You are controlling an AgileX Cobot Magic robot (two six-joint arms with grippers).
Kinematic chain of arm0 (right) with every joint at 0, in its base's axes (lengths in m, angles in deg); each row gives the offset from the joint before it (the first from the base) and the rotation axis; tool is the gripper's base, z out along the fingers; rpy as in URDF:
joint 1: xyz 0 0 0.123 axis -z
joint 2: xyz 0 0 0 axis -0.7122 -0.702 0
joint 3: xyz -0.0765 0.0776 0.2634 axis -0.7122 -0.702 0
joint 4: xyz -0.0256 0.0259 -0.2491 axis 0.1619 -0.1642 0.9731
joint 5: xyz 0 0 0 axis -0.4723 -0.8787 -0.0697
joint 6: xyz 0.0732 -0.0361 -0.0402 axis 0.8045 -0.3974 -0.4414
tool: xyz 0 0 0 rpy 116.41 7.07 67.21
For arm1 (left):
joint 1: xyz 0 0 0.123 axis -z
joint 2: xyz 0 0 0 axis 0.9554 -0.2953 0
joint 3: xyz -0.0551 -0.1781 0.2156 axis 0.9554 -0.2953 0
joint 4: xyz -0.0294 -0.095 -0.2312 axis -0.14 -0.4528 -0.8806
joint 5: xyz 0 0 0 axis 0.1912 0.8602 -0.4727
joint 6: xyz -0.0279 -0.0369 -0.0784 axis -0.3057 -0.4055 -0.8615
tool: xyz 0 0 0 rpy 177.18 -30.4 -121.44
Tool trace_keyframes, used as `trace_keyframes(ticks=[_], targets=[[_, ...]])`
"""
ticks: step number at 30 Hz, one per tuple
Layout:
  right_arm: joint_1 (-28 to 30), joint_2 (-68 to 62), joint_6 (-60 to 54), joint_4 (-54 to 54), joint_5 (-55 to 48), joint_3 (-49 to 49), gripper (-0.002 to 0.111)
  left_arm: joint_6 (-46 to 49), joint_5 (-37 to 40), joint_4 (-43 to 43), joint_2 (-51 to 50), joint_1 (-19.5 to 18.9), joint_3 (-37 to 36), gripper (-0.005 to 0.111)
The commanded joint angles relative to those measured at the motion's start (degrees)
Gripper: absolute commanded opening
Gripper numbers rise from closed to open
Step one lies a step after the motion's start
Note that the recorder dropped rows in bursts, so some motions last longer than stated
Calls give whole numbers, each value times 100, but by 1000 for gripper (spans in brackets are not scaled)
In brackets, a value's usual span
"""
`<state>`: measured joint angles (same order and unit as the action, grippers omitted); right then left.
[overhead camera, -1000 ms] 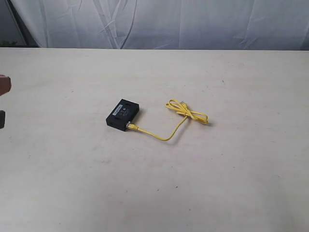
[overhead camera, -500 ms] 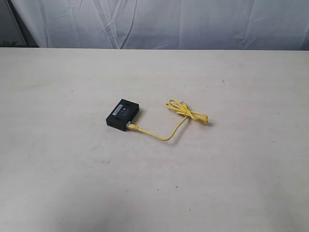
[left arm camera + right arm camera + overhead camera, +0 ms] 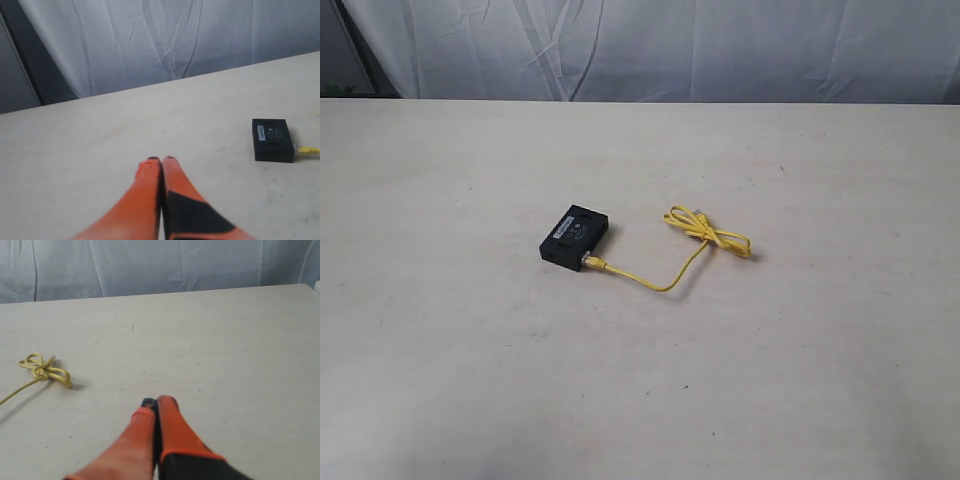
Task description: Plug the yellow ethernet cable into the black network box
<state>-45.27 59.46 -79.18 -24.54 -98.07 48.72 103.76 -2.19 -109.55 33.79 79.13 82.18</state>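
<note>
The black network box [image 3: 575, 235] lies flat near the middle of the table, white label strip on top. The yellow ethernet cable [image 3: 670, 280] has its plug [image 3: 592, 263] seated in the box's near side, then curves away to a bundled loop [image 3: 708, 232]. In the left wrist view the box [image 3: 272, 139] shows with the cable's plug end [image 3: 308, 149] at its side, and my left gripper [image 3: 161, 161] is shut, empty, well apart from it. In the right wrist view the bundled loop [image 3: 44, 369] lies off to one side of my right gripper [image 3: 157, 403], also shut and empty. Neither gripper shows in the exterior view.
A pale table [image 3: 470, 380] carries only the box and cable. A white draped curtain [image 3: 650, 45] hangs behind its far edge. A dark vertical frame [image 3: 20, 65] stands at the curtain's side in the left wrist view.
One second ago an orange fingertip and a dark part showed at the exterior view's left edge; they have withdrawn out of that view. The box and cable have not moved.
</note>
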Motion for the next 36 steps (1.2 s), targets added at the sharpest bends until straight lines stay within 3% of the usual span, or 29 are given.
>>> trace_keyframes(ticks=[1,16,23,36], targets=[[-20,29,-1,-1,80,-14,0,4,447,106,646,11,-26,0],[-20,29,-1,-124,82,-14,0,-260,650,143,758,11,-26,0],[-20,29,-1,-124,82,-14,0,-2151,639,1619,758,11,-26,0],[-20,29,-1,-124,82,-14,0,-2704,596,2035,758,11,-26,0]])
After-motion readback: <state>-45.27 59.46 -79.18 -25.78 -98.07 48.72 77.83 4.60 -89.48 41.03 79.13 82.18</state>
